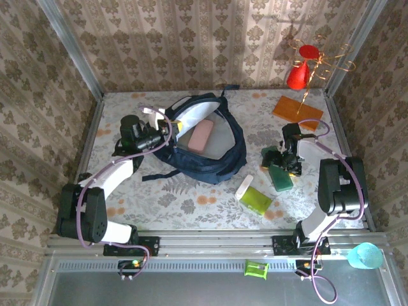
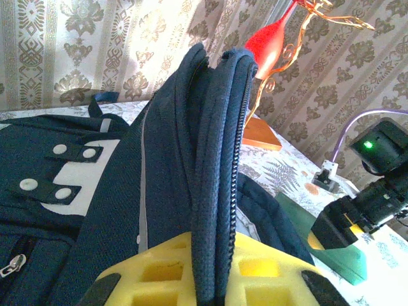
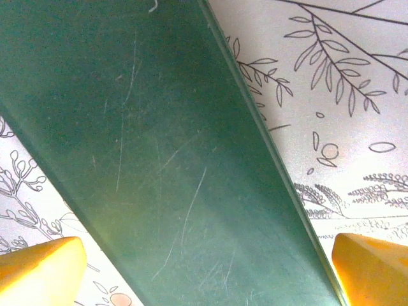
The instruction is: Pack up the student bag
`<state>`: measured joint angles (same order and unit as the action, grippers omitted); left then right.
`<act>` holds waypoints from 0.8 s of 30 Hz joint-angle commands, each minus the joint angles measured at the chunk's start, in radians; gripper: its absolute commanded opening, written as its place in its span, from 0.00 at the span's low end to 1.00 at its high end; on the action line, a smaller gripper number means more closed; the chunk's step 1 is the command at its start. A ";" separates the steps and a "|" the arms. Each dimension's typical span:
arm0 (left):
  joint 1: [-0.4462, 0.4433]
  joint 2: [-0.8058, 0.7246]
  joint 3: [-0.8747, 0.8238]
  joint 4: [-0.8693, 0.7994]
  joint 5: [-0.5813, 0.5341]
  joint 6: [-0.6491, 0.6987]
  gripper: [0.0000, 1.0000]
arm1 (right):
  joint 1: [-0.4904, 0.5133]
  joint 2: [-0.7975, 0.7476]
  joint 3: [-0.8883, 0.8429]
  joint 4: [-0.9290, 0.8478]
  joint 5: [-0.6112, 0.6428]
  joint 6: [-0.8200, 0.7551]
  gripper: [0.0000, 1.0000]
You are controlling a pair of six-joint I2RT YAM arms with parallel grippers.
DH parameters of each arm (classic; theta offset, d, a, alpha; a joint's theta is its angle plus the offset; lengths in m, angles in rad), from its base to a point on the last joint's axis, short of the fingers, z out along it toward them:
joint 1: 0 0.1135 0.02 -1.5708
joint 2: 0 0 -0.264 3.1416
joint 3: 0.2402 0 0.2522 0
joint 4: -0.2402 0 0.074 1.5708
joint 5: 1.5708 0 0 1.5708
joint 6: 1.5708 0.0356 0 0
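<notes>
- Where the rail runs along the near edge, a small green box (image 1: 257,269) sits beside a teal cup (image 1: 365,255); both are off the patterned table (image 1: 159,201).
- Moving up onto the cloth, a lime case (image 1: 257,199) lies with a white tube (image 1: 244,187) touching its upper left corner.
- Just beyond, there's the dark green case (image 1: 280,178), flat on the table; the right gripper (image 1: 285,164) is down over it.
- From the right wrist, the right gripper (image 3: 204,268) stands with its jaws spread wide; one yellow fingertip (image 3: 38,261) shows on each side of the dark green case (image 3: 172,159); I cannot tell whether either tip touches it.
- Across to mid-table: the student bag (image 1: 210,153) lies opened up, with a pink pouch (image 1: 203,135) inside it.
- The left gripper (image 1: 169,129) is at the bag's left rim; from the left wrist, the left gripper (image 2: 207,280) is clamped on the zipped edge, with navy fabric pinched between the yellow pads (image 2: 153,274); the student bag (image 2: 159,159) rises upright from that grip.
- Far right, an orange board (image 1: 297,109) lies flat; behind it, a red cup (image 1: 298,75) hangs on a gold stand (image 1: 319,60).
</notes>
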<state>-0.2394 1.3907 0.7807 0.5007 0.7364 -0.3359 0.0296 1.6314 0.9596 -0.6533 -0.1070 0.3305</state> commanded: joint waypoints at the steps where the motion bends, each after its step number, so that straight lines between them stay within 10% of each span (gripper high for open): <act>1: 0.014 -0.015 0.048 0.053 -0.012 0.016 0.00 | 0.041 -0.008 -0.003 -0.008 0.077 0.027 0.95; 13: 0.015 -0.027 0.047 0.045 -0.011 0.010 0.00 | 0.135 0.130 0.081 0.009 0.190 0.005 0.76; 24: 0.013 -0.031 0.047 0.038 -0.009 0.015 0.00 | 0.143 0.131 0.118 -0.013 0.181 -0.045 0.90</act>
<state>-0.2394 1.3907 0.7815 0.4999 0.7364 -0.3359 0.1623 1.7412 1.0615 -0.6338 0.0414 0.3092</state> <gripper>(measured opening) 0.100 0.903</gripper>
